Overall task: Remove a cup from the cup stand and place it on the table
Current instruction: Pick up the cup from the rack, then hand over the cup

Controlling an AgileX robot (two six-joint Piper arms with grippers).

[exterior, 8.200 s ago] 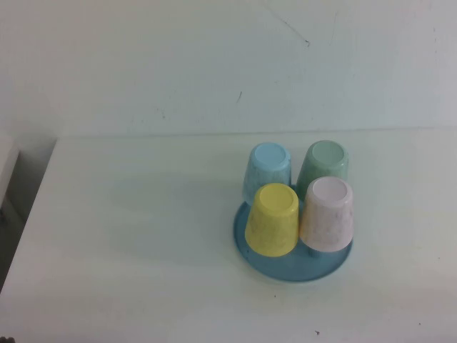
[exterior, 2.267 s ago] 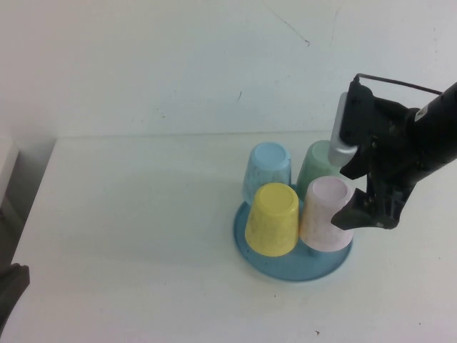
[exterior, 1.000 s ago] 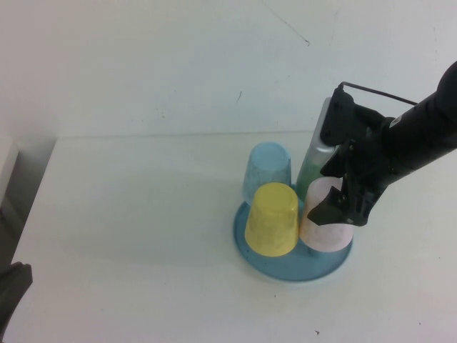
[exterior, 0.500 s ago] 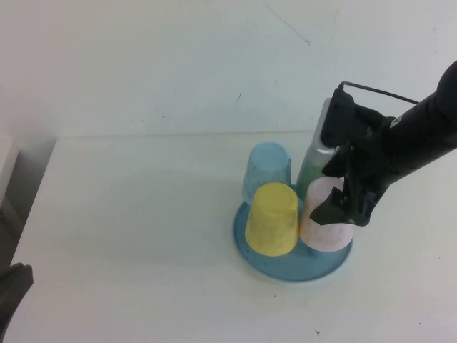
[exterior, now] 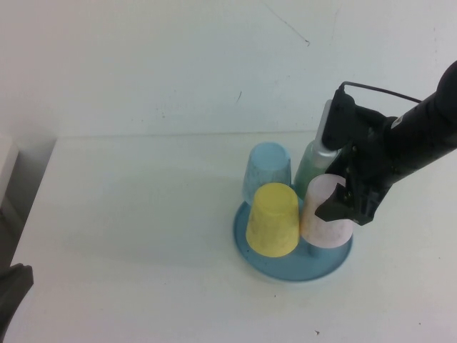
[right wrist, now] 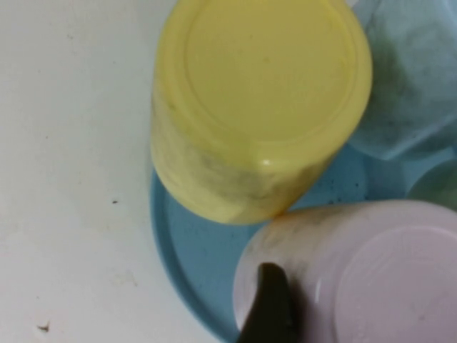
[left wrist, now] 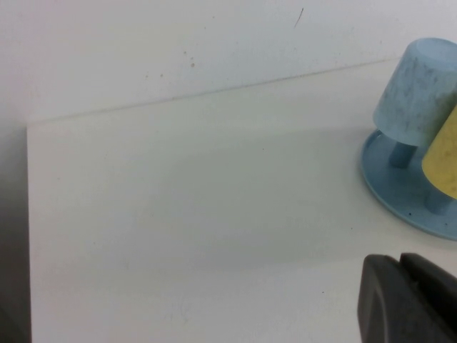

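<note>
The pale pink cup [exterior: 323, 214] sits upside down on a peg of the round blue cup stand [exterior: 285, 270], at its right front. My right gripper [exterior: 341, 199] reaches in from the right and is shut on the pink cup's sides near its top. In the right wrist view one dark finger [right wrist: 270, 307] presses on the pink cup's wall [right wrist: 371, 271]; the other finger is out of view. The stand's blue rim [right wrist: 175, 243] shows under it. My left gripper [left wrist: 408, 300] is shut and empty, high over the white table [exterior: 128, 214] at the near left.
A yellow cup [exterior: 273, 220] stands right next to the pink one on the stand. A light blue cup [exterior: 268, 170] and a green cup [exterior: 308, 166] stand behind them. A white wall runs along the table's far edge. The table's left edge drops off.
My right gripper came in from the right and closed round the pink cup. In the last half second the cup and gripper shifted slightly up; the yellow cup barely moved.
</note>
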